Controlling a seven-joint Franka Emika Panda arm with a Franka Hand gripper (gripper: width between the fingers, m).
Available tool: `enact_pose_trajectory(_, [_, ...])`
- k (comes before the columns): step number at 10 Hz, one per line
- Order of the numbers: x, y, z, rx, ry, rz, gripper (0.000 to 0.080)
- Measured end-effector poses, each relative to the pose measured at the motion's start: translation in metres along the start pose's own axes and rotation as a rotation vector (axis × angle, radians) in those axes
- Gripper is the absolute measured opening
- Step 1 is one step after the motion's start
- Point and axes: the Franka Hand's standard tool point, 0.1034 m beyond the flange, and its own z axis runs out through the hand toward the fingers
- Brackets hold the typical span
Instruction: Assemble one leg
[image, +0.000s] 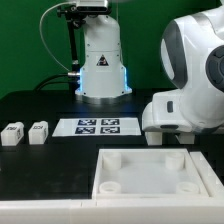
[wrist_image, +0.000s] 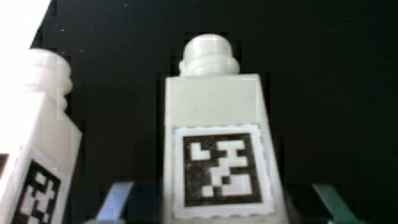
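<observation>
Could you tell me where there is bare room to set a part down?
Bare table at the exterior view's left, in front of the two legs, beside the tray; also a strip between marker board and robot base. Crowded at the exterior view's right, where the arm looms.

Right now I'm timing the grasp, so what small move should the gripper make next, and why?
Probably lift the tagged leg. In the wrist view the gripper is closed on that leg, its fingers against both sides, roughly centred. A second leg is close beside it, so avoid shifting sideways.
</observation>
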Motion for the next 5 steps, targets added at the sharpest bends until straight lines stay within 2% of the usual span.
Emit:
enact_pose_trajectory(4, [0.0, 0.001, -0.001, -0.001, 0.0, -0.005, 0.029])
enact_pose_trajectory(5, [-0.005, 0.009, -0.026, -0.013, 0.013, -0.044, 0.029])
